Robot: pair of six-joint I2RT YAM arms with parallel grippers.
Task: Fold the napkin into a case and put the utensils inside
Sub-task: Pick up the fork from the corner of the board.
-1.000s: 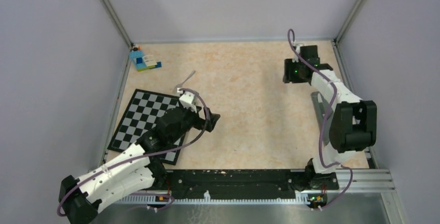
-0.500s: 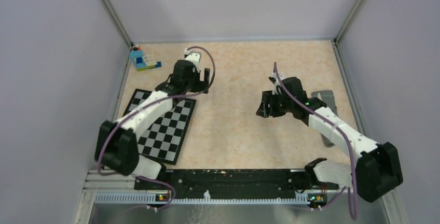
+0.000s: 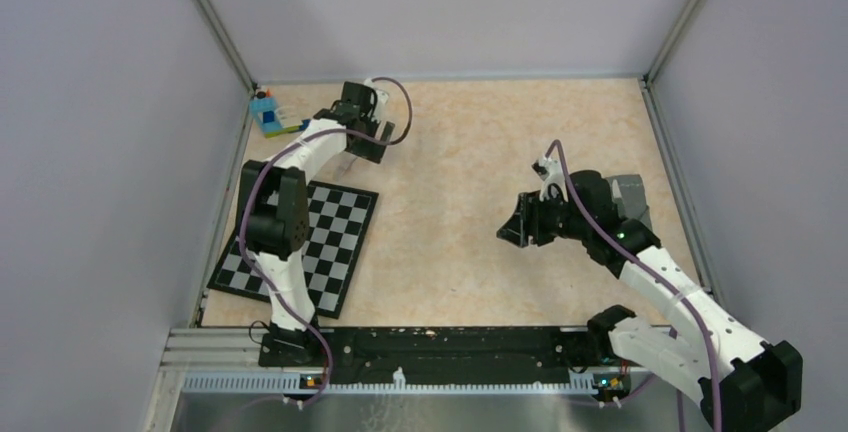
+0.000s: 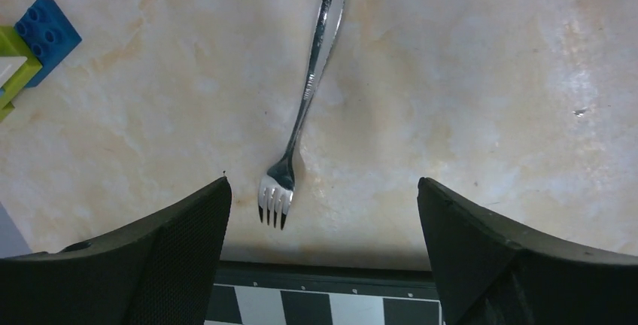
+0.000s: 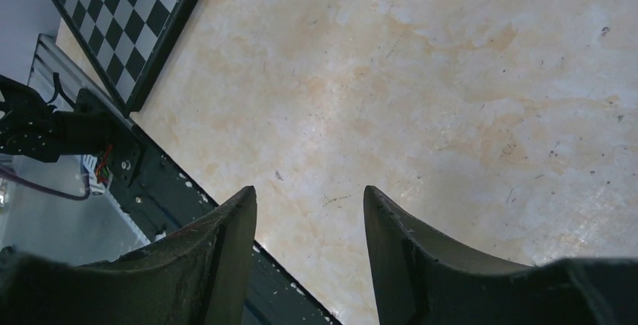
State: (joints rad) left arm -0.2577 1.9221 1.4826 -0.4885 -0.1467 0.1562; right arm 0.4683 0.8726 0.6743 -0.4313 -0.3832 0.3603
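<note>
Fork: flat on table, tines toward checkered mat, handle pointing away. Thin stiff metal, light, slick, low-lying, so likely to skid. Best pinch: across narrow neck or mid-handle. Left gripper hovers over it, jaws spread wide, empty. Napkin well apart at right table edge, partly hidden by arm. Right gripper jaws parted, holding nothing. Knife not seen.

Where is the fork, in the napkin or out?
Out. The fork lies bare on the table, no cloth around it, under the open left gripper.
</note>
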